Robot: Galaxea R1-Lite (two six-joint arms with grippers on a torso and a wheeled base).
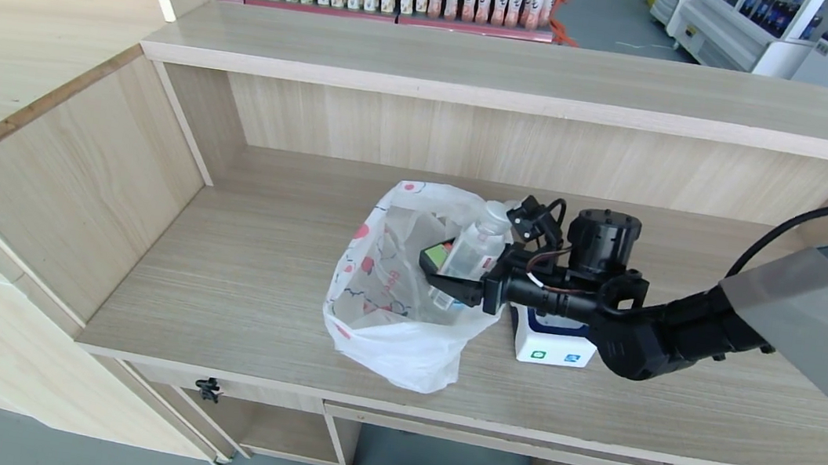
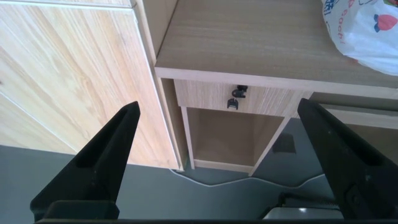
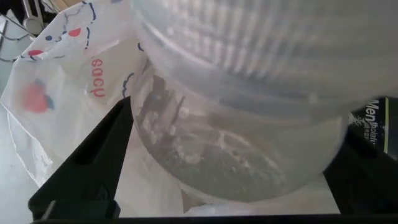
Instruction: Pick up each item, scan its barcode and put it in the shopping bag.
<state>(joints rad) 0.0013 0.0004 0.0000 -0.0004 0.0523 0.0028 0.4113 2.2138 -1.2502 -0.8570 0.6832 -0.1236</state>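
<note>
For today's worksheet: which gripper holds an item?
Neither: the right gripper is open, letting go of the clear bottle at the shopping bag; the left gripper is open and empty.

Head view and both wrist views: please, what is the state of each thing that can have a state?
shopping bag: mouth open, standing on the counter, green pack inside.
clear bottle: tilted, being let go at the bag's mouth.
right gripper: fingers open, letting go of the clear bottle.
left gripper: fingers open, empty.
drawer: shut, key in its lock.
</note>
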